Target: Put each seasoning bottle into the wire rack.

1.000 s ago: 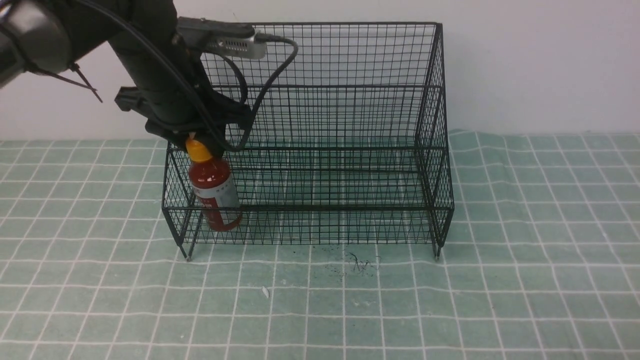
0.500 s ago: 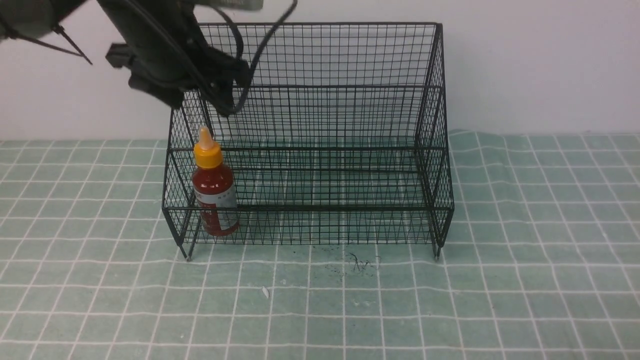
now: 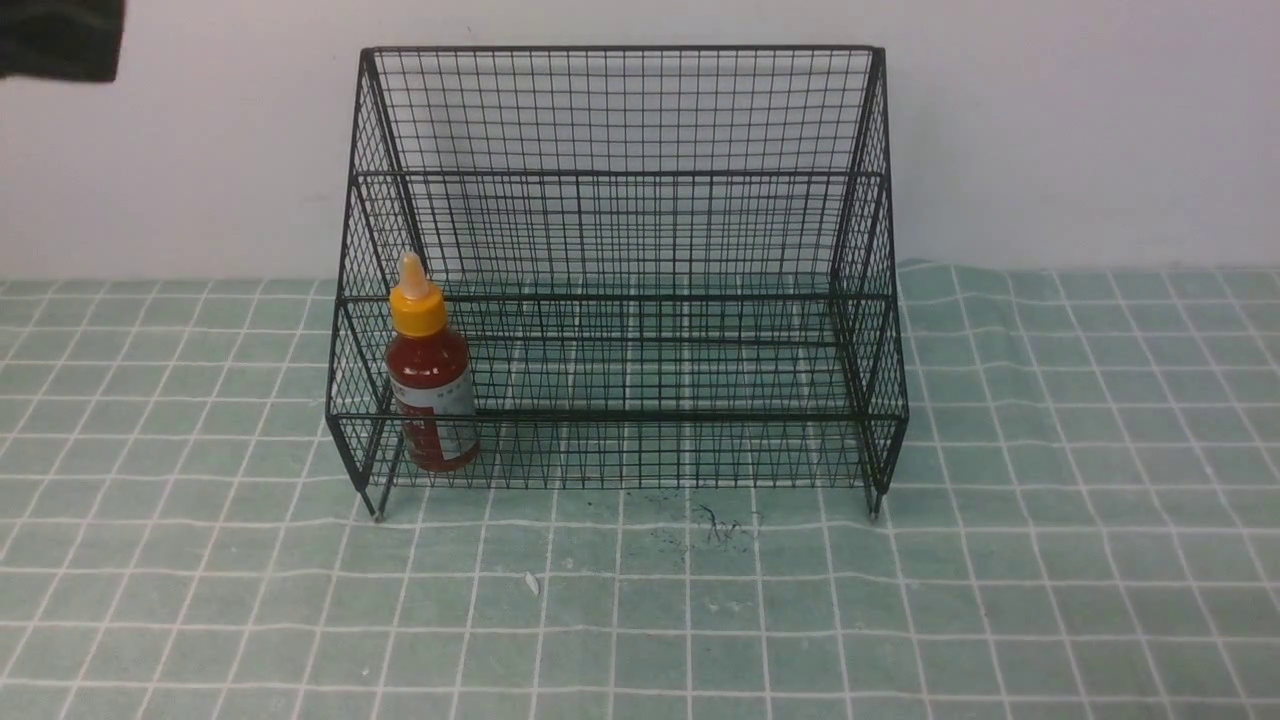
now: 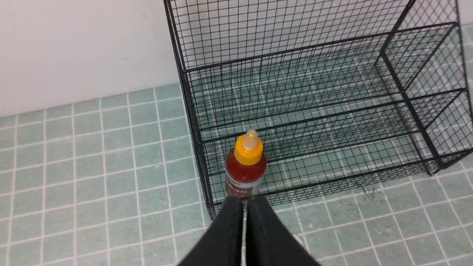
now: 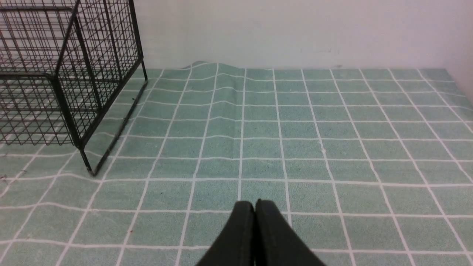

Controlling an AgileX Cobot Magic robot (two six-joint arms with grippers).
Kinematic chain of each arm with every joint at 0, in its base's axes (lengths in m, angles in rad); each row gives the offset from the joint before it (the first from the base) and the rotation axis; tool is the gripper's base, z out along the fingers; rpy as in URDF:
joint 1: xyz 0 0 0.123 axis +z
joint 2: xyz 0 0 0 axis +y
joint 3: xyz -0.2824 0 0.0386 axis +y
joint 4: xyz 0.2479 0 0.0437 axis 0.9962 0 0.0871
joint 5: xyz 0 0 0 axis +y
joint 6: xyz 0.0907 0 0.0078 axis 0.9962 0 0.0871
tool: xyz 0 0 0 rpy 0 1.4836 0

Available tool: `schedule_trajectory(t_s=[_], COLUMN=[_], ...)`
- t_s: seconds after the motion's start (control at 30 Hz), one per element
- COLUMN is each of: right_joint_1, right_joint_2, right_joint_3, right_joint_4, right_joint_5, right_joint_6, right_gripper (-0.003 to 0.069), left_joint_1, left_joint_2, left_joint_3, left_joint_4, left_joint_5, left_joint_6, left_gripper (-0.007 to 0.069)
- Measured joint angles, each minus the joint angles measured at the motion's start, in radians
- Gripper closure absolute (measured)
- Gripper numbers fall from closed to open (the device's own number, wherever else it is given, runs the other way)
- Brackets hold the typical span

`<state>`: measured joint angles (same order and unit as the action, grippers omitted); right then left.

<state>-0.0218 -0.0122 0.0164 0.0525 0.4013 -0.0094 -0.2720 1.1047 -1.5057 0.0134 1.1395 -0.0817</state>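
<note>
The seasoning bottle (image 3: 430,385), dark red with an orange-yellow nozzle cap and white label, stands upright at the left end of the lowest tier of the black wire rack (image 3: 620,180). It also shows in the left wrist view (image 4: 245,168) inside the rack (image 4: 314,92). My left gripper (image 4: 244,201) is shut and empty, raised well above and in front of the bottle; only a dark corner of that arm (image 3: 60,40) shows in the front view. My right gripper (image 5: 255,205) is shut and empty over the cloth, to the right of the rack (image 5: 66,74).
A green checked cloth (image 3: 1000,550) covers the table, with a raised wrinkle near the rack's right back corner (image 5: 210,68). Dark specks (image 3: 715,525) lie on the cloth in front of the rack. A white wall stands behind.
My left gripper let go of the bottle's cap and rose up and to the left, nearly out of the front view. The bottle now stands upright in the rack.
</note>
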Motion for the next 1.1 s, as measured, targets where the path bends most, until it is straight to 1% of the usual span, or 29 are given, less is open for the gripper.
schedule_trajectory(t_s=[0.03,0.07,0.23,0.3,0.37,0.5,0.73,0.83,0.93,1.1], right_joint_1=[0.000,0.000,0.000,0.000,0.000,0.000,0.000,0.000,0.000,0.000], right_joint_2=[0.000,0.000,0.000,0.000,0.000,0.000,0.000,0.000,0.000,0.000], right_joint_3=[0.000,0.001,0.001,0.001,0.001,0.001,0.001,0.001,0.001,0.001], right_joint_4=[0.000,0.000,0.000,0.000,0.000,0.000,0.000,0.000,0.000,0.000], right_joint_5=[0.000,0.000,-0.001,-0.001,-0.001,-0.001,-0.001,-0.001,-0.001,-0.001], right_joint_6=[0.000,0.000,0.000,0.000,0.000,0.000,0.000,0.000,0.000,0.000], right_gripper=[0.0673,0.0673,0.0673,0.0673,0.0673,0.0673,0.0673,0.0673,0.0673,0.0673], left_joint_1=[0.000,0.000,0.000,0.000,0.000,0.000,0.000,0.004,0.045,0.143], left_joint_2=[-0.084,-0.136,-0.365,-0.441,-0.507,-0.610,-0.674,-0.696,-0.771,-0.922], left_joint_3=[0.115,0.186,0.490,0.575,0.643,0.750,0.797,0.824,0.928,1.192], left_joint_4=[-0.013,-0.013,-0.048,-0.053,-0.055,-0.052,-0.019,-0.008,-0.013,-0.029], left_joint_5=[-0.068,-0.113,-0.320,-0.371,-0.391,-0.375,-0.335,-0.366,-0.487,-0.707], left_joint_6=[0.000,0.000,0.000,0.000,0.000,0.000,0.019,0.032,0.072,0.107], left_gripper=[0.0631,0.0631,0.0631,0.0631,0.0631,0.0631,0.0631,0.0631,0.0631,0.0631])
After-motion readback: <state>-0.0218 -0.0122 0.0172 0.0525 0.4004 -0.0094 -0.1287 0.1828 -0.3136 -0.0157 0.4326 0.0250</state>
